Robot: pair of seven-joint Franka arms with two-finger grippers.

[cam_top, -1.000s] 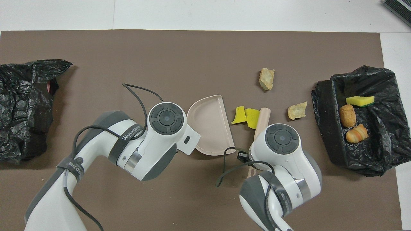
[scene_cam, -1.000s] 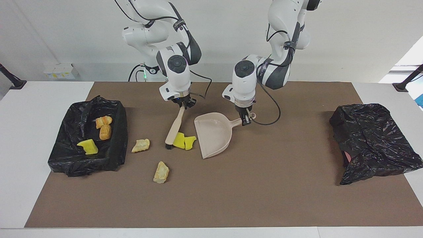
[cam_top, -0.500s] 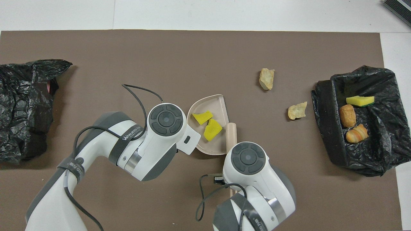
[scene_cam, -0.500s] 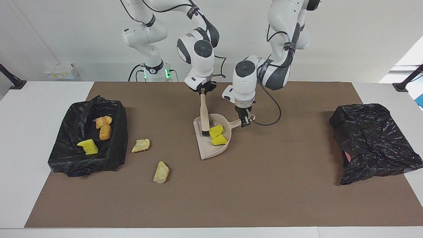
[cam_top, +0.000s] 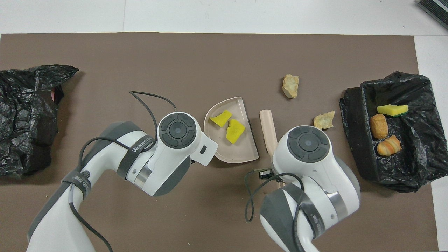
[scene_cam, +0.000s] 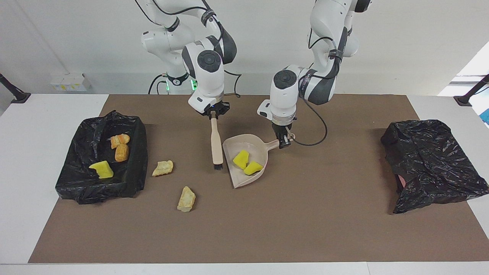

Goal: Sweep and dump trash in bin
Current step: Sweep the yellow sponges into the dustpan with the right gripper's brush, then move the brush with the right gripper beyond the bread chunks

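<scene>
Facing view: left pincer pinching dustpan handle, right pincer pinching brush; tilt en route and sponge pieces may slide out.

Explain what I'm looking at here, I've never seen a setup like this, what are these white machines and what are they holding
These are two robot arms at a table. One picture faces them from across it; the other looks down from above them. The right gripper holds a brush by its handle. The left gripper holds a beige dustpan with two yellow sponge pieces in it. Two tan lumps lie on the brown mat. An open black-lined bin holds three more pieces. A crumpled black bag sits at the left arm's end.
</scene>
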